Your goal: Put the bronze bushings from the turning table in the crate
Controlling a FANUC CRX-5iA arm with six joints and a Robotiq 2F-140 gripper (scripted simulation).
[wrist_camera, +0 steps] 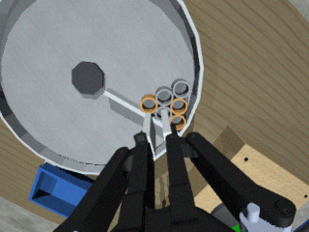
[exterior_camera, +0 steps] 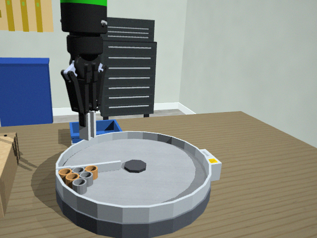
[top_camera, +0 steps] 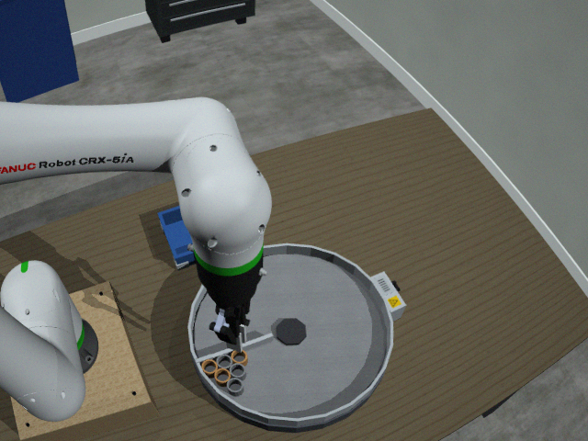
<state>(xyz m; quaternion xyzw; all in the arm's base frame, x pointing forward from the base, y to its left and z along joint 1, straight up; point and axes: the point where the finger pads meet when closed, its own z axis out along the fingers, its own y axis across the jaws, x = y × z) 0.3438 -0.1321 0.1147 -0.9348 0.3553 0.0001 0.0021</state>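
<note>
From here the arm (top_camera: 142, 137) hides most of the blue crate (exterior_camera: 112, 126), so I cannot see what lies inside. The turning table (top_camera: 332, 393) holds six bushings packed against its rim under the divider bar (exterior_camera: 102, 163): three bronze bushings (exterior_camera: 91, 171) and three steel bushings (exterior_camera: 79, 186), all touching. My gripper (exterior_camera: 89, 128) hangs near the divider bar, fingers drawn nearly together on nothing, above the cluster.
</note>
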